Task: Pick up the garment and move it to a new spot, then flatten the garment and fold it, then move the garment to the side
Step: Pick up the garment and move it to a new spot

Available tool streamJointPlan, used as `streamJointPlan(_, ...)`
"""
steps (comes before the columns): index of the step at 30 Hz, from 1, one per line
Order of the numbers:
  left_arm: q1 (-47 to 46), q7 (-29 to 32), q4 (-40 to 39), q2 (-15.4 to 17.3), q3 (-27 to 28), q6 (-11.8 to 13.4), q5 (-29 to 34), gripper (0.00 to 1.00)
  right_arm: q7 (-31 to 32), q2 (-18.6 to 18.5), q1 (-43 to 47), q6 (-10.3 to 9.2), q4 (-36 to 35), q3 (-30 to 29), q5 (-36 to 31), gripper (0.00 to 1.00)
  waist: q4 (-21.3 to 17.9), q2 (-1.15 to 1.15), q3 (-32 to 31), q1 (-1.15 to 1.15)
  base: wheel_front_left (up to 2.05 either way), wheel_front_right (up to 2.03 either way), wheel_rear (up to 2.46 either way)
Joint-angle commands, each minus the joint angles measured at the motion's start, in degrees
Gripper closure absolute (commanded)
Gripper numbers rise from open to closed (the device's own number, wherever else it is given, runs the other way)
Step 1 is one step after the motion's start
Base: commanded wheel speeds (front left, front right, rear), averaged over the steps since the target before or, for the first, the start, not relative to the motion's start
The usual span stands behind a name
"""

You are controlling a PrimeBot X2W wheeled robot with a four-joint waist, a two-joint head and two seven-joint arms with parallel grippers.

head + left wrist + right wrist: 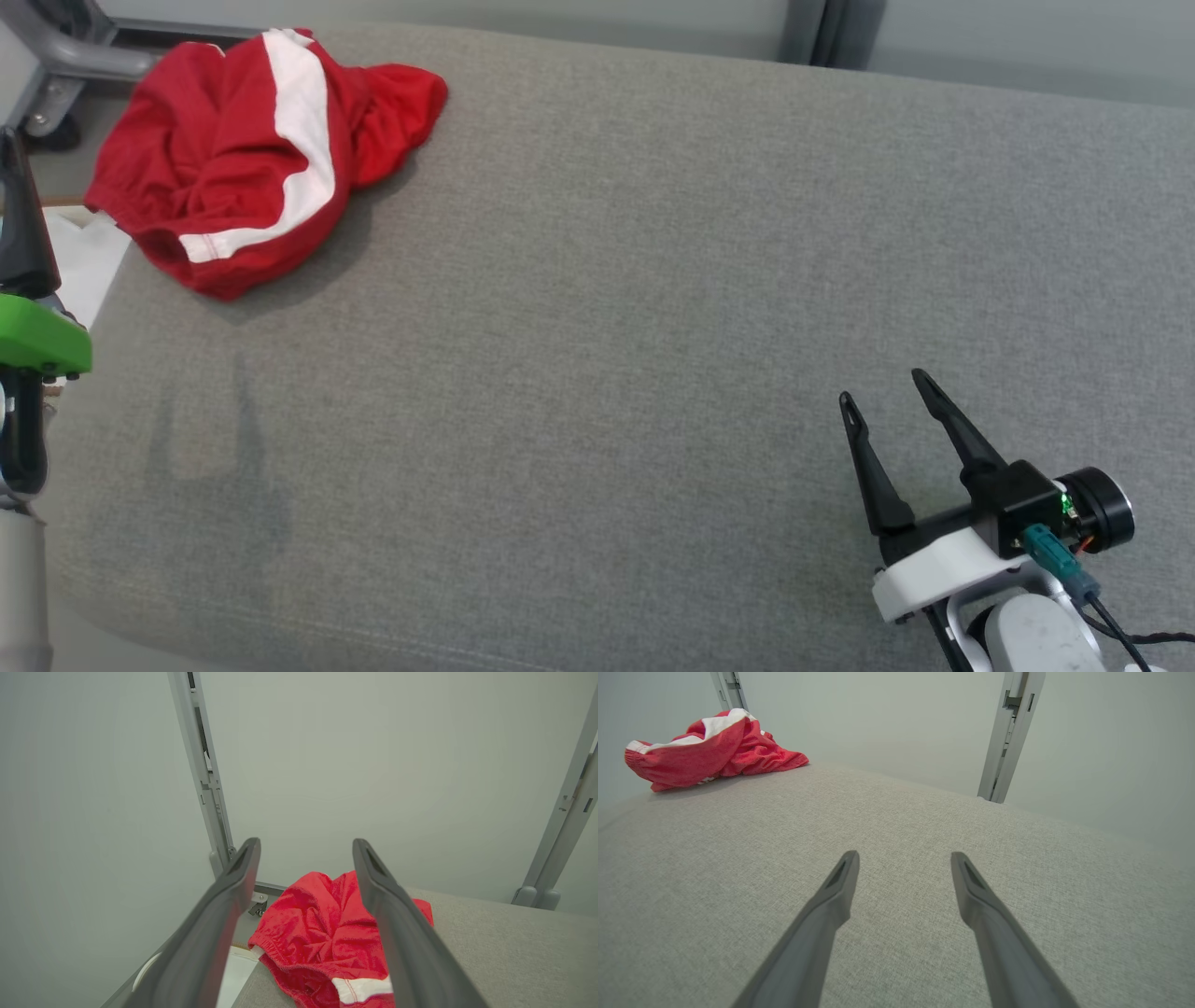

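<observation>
Fingers spread and gripping nothing, the right gripper (882,385) is hovering over the near right corner of the grey cushion (607,327). The left gripper (306,844), likewise released, is pointing toward the red garment (233,159) lying crumpled at the far left corner.

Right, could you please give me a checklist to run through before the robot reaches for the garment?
1. Left gripper open: ok, fingers wide apart.
2. Right gripper open and empty: ok.
3. Garment free: ok, crumpled at the far left corner of the grey surface, nothing touching it.
4. Left gripper aimed at garment: ok, it lies between the fingers in the left wrist view.
5. Garment overhanging the edge: cannot tell.
</observation>
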Motion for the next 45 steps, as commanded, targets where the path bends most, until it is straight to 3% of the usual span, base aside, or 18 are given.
streamJointPlan(1,-1.1,0.92,1.48,0.68,-0.6,-0.1,-1.04,0.0,-0.12,-0.35,-1.13,-0.02,-0.39,0.04,-0.58,0.0,-3.33,0.0,4.98,0.0,0.0,0.0,0.0)
streamJointPlan(8,-2.48,6.69,9.11,2.98,-4.1,-0.05,-7.7,0.0,-0.12,-0.33,-2.8,-0.02,-0.9,1.67,-2.38,0.0,-4.96,0.0,10.61,0.0,0.0,0.0,0.0)
streamJointPlan(14,-3.79,8.12,13.45,4.14,-6.84,-0.03,-11.77,0.0,-0.12,-0.32,-3.86,-0.02,-1.24,1.46,-3.31,0.0,-5.47,0.0,13.98,0.0,0.0,0.0,0.0)
streamJointPlan(21,-6.32,8.29,17.51,3.24,-8.77,-0.03,-14.31,0.0,-0.12,-0.3,-4.48,-0.02,-1.76,0.75,-4.16,0.0,-5.74,0.0,16.28,0.0,0.0,0.0,0.0)
streamJointPlan(24,-7.07,7.91,18.36,2.74,-9.68,-0.04,-15.54,0.51,-0.1,-0.32,-4.75,-0.02,-1.56,0.64,-4.31,0.0,-5.84,0.0,16.54,0.0,0.0,0.0,0.0)
streamJointPlan(25,-7.17,8.09,18.43,2.69,-10.24,-0.04,-15.83,0.57,-0.07,-0.33,-4.79,-0.02,-1.45,0.65,-4.26,0.0,-5.88,0.0,16.52,0.0,0.0,0.0,0.0)
streamJointPlan(26,-7.36,8.09,18.52,2.86,-10.63,-0.04,-16.16,0.79,-0.07,-0.35,-4.82,-0.03,-1.34,0.65,-4.12,0.0,-5.92,0.0,16.47,0.0,0.0,0.0,0.0)
streamJointPlan(27,-7.53,7.6,18.41,3.27,-11.14,-0.04,-16.18,0.93,-0.07,-0.34,-4.94,-0.03,-1.26,0.68,-3.88,0.0,-5.97,0.0,16.32,0.0,0.0,0.0,0.0)
streamJointPlan(28,-7.63,7.21,18.48,3.59,-11.35,-0.04,-16.28,1.0,-0.07,-0.34,-5.0,-0.03,-1.2,0.73,-3.69,0.0,-6.01,0.0,16.12,0.0,0.0,0.0,0.0)
streamJointPlan(37,-8.13,4.11,16.88,7.27,-12.13,0.48,-14.86,1.0,-0.08,-0.3,-4.71,-0.02,-0.04,1.11,-1.41,0.0,-6.7,0.0,10.91,0.0,0.0,0.0,0.0)
streamJointPlan(45,-9.83,4.46,8.56,13.44,-13.5,2.04,-9.92,1.0,-0.08,-0.3,-3.1,-0.02,0.98,1.83,2.34,0.0,-8.9,0.0,3.28,0.0,0.0,0.0,0.0)
